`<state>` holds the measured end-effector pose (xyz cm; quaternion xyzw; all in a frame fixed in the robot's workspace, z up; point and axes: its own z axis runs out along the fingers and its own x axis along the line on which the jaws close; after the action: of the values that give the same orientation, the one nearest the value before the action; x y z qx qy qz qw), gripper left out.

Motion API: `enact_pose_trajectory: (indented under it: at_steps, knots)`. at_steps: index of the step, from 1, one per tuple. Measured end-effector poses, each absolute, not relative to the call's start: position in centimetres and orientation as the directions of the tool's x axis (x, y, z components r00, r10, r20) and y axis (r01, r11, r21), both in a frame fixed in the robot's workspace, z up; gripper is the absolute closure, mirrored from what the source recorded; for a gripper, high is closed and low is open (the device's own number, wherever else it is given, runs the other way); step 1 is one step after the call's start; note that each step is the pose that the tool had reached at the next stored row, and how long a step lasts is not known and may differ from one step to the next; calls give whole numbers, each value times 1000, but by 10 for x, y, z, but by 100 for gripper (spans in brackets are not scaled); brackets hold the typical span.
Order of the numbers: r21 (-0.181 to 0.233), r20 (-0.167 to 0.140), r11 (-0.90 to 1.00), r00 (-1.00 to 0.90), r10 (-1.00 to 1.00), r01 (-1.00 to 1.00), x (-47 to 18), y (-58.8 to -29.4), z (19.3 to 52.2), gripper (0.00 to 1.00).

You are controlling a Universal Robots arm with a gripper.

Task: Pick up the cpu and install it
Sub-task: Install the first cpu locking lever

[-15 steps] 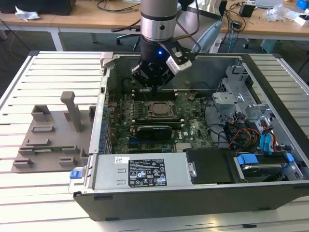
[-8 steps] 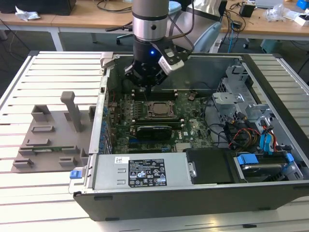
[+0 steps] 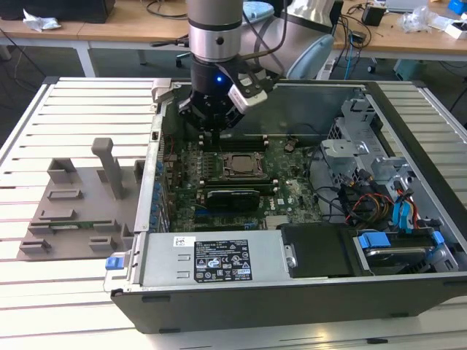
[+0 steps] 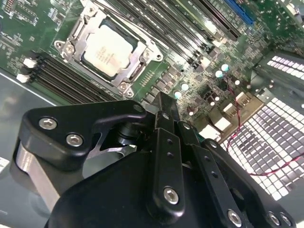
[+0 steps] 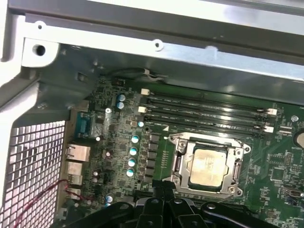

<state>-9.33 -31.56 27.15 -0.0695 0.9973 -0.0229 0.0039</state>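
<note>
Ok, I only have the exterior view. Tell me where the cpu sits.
Observer: In the first wrist view the cpu lies inside the socket frame on the motherboard, silvery top facing up.
Operator: Now say whether the hand is on it.
Observer: It is not. In the second wrist view the hand is off to one side of the socket frame, past one of its corners, with green board showing between it and the cpu.
Operator: Report what lies on the hand's other side.
Observer: A thin red wire runs across the board's edge towards the perforated case wall.
</note>
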Motion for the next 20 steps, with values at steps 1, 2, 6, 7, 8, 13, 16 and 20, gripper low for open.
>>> enact_pose_trajectory:
  at_steps: [1, 2, 6, 7, 8, 13, 16, 20]
  knots:
    - [-46, -5, 989, -990, -139, -138, -94, -316, 272, 89]
    - [-46, -5, 989, -990, -139, -138, -95, -316, 272, 89]
    - [-46, -5, 989, -990, -139, -138, -101, -316, 272, 89]
    - [-46, -5, 989, -990, -139, -138, -104, -316, 272, 89]
    - [-46, -5, 989, -990, -139, -138, -105, -316, 272, 89]
    - [-46, -5, 989, -990, -139, -138, -113, -316, 272, 89]
    - [-46, -5, 989, -990, -139, -138, -119, -316, 272, 89]
    - [-47, -5, 989, -990, -139, -139, -127, -316, 272, 89]
